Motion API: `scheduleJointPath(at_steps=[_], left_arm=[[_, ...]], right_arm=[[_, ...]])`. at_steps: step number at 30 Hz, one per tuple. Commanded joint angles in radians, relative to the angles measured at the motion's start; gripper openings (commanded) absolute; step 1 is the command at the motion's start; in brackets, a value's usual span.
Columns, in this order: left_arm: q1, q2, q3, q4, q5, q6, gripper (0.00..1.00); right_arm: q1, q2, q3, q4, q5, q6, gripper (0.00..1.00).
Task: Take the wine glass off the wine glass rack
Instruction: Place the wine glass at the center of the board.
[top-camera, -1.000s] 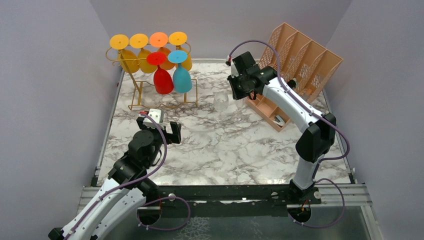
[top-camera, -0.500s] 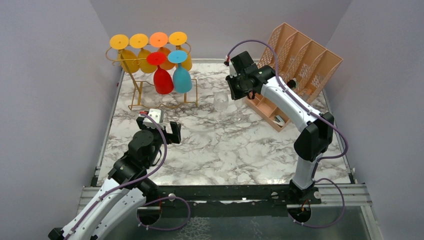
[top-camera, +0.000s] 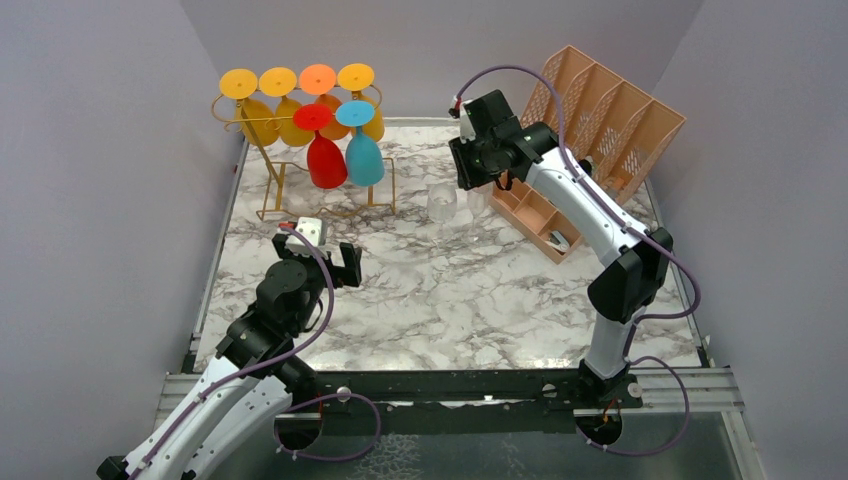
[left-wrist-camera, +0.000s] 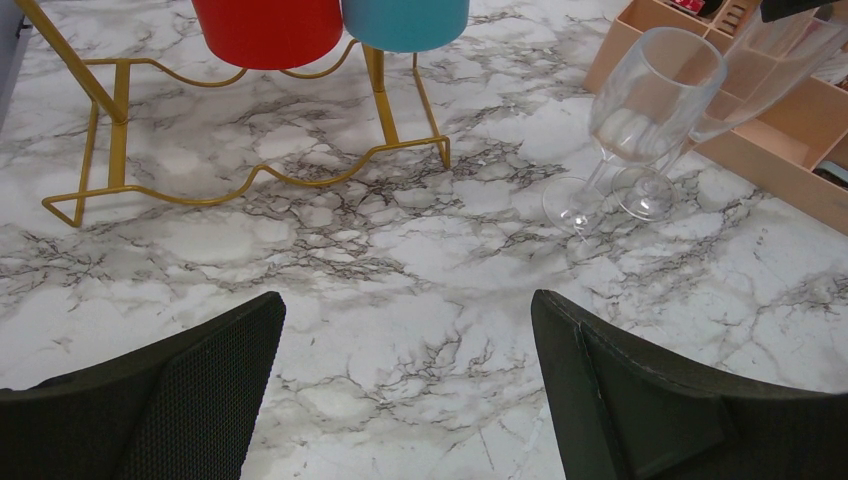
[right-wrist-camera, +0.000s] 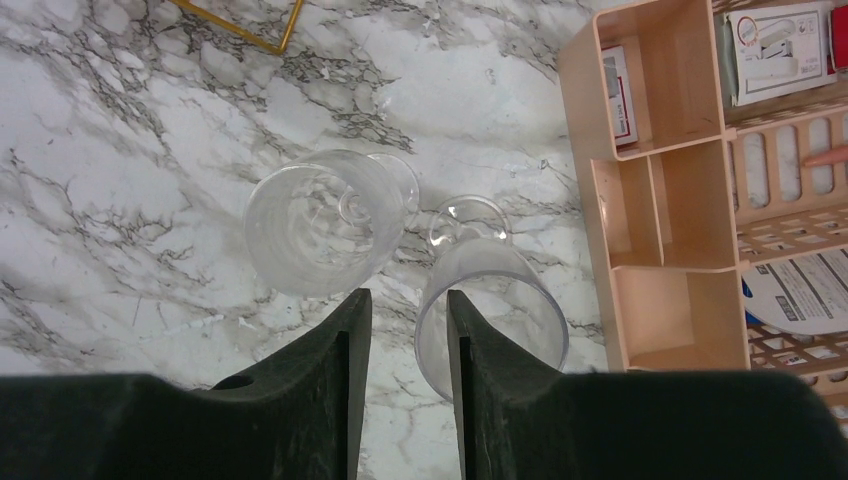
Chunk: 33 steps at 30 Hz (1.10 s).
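On the white marble tabletop (top-camera: 470, 300) between plain grey walls, clear wine glass (right-wrist-camera: 320, 220) upright off the gold wire rack (left-wrist-camera: 118, 130), beside a clear flute (right-wrist-camera: 490, 290), coloured glasses (top-camera: 326, 160) hanging inverted, peach compartment tray (right-wrist-camera: 655, 210) holding small boxes, right gripper (right-wrist-camera: 408, 300) slightly parted above, empty, left gripper (left-wrist-camera: 405, 300) wide apart, empty.

A peach lattice file organizer (top-camera: 620, 110) is pictured at the far right of a marble-patterned table (top-camera: 450, 300), its low front tray (right-wrist-camera: 690, 200) stocked with small boxes (right-wrist-camera: 617, 95).

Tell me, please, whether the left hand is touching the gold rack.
Apart: the left wrist view shows bare table between the left hand and the wine glass rack.
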Motion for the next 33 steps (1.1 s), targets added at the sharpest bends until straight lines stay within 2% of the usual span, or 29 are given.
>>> scheduleJointPath(at_steps=[1,8,15,20,25,29,33], left_arm=[[0.006,-0.003,-0.011,0.028,-0.01,0.005,0.99],[0.006,0.001,-0.013,0.03,-0.006,0.005,0.99],[0.006,0.007,-0.016,0.032,0.001,0.004,0.99],[0.007,0.016,-0.014,0.033,0.0,0.004,0.99],[0.008,0.019,0.004,0.009,0.009,-0.008,0.99],[0.008,0.032,0.027,-0.029,0.002,-0.091,0.99],[0.008,0.068,0.037,0.002,0.056,-0.17,0.99]], right_arm=[[0.006,-0.012,0.033,-0.029,0.021,-0.005,0.37],[0.006,-0.078,0.006,0.003,0.029,-0.007,0.4],[0.006,-0.222,-0.113,0.098,0.002,-0.001,0.43],[0.006,-0.431,-0.374,0.262,-0.078,0.083,0.44],[0.006,-0.7,-0.702,0.486,-0.204,0.247,0.55],[0.006,-0.863,-0.92,0.638,-0.261,0.358,0.65],[0.006,-0.96,-1.04,0.672,-0.236,0.413,0.69]])
